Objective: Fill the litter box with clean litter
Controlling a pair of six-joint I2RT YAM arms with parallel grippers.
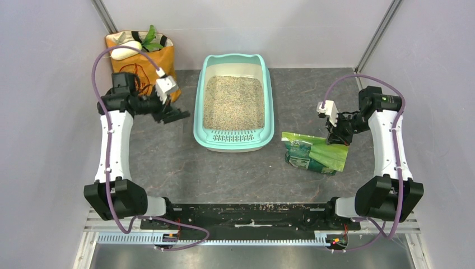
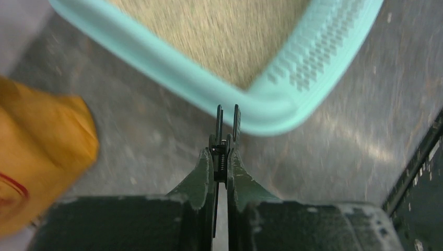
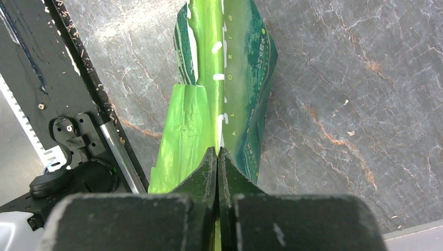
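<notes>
The mint-teal litter box [image 1: 270, 112] sits at the table's centre back, its slotted grate step [image 1: 233, 136] at the near end. Beige clean litter [image 1: 233, 102] covers its floor. My left gripper [image 1: 180, 116] hovers left of the box, shut on a small black tool. In the left wrist view, that gripper [image 2: 228, 112] points at the box's near corner [image 2: 271, 112], with litter [image 2: 219, 36] beyond. My right gripper [image 1: 338, 140] is shut on a fold of the green printed bag [image 1: 311, 154], which lies right of the box. The right wrist view shows the gripper [image 3: 217, 150] pinching the bag [image 3: 237, 68].
An orange paper grocery bag [image 1: 147, 61] with white and green items stands at the back left, close behind my left arm; it also shows in the left wrist view [image 2: 42, 151]. The black base rail [image 1: 252, 213] runs along the near edge. Grey walls enclose the table.
</notes>
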